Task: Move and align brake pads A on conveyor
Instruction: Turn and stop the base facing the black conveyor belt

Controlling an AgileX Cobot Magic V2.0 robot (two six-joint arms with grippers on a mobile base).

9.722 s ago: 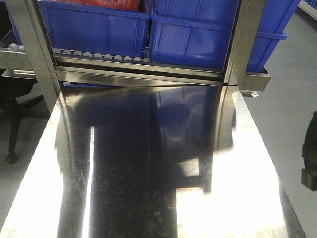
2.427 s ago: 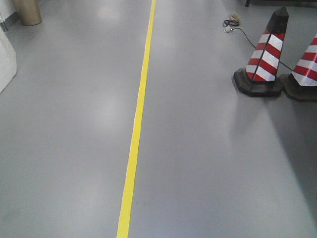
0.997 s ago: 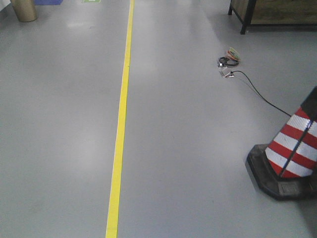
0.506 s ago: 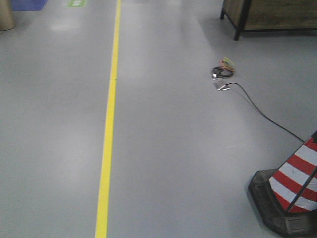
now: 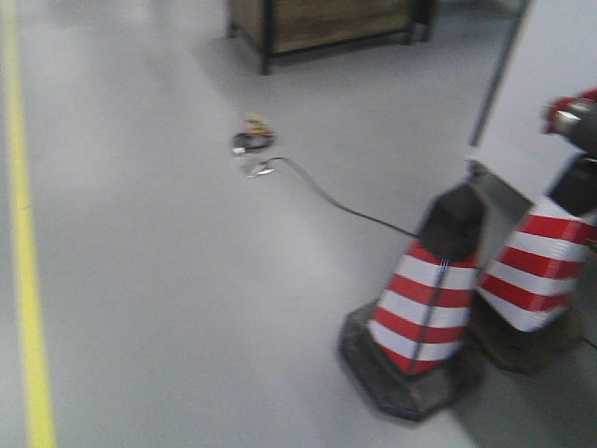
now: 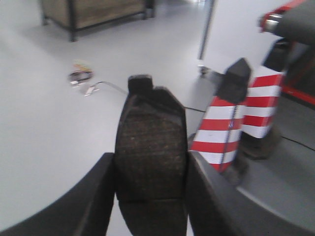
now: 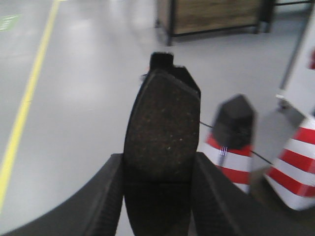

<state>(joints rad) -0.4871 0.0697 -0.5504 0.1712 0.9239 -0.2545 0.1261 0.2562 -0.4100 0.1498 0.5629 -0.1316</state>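
Observation:
A brake pad (image 6: 150, 147) with a grey-brown friction face stands upright in my left gripper (image 6: 150, 187), which is shut on its lower half. In the right wrist view a second brake pad (image 7: 162, 132) is held the same way, my right gripper (image 7: 157, 191) shut on it. Both pads hang above grey floor. The conveyor's corner shows at the right edge. Neither gripper shows in the front-facing view.
Two red-and-white traffic cones (image 5: 422, 308) (image 5: 539, 280) stand on the grey floor ahead at the right. A black cable (image 5: 326, 196) runs to a small bundle (image 5: 254, 140). A yellow floor line (image 5: 26, 280) runs along the left. A wooden-sided frame (image 5: 317, 23) stands at the back.
The view has swung right: the yellow line slid to the left edge, the cones and cable bundle shifted left, and a second cone and a white panel came into view.

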